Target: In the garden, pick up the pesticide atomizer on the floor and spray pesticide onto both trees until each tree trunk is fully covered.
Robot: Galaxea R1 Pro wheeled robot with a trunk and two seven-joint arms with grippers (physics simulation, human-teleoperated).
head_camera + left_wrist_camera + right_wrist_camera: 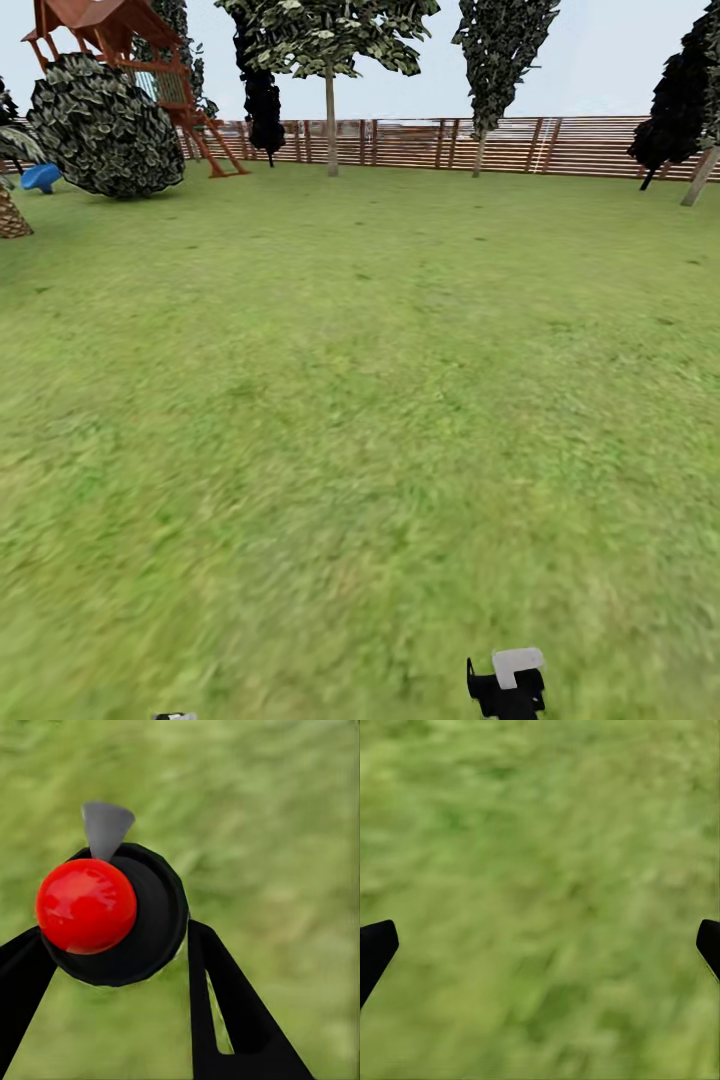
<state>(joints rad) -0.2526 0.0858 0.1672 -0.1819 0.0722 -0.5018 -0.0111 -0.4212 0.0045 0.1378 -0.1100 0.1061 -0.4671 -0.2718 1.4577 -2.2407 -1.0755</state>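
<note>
Between the left gripper's clamped fingers, atomizer seen end-on, nozzle outward.

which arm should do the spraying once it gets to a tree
Left. The left gripper is shut on the pesticide atomizer, red cap toward the camera. The right gripper is open over bare grass.

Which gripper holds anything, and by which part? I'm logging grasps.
The left gripper clamps the black round atomizer with a red ball top around its body; the right gripper is open over grass.
</note>
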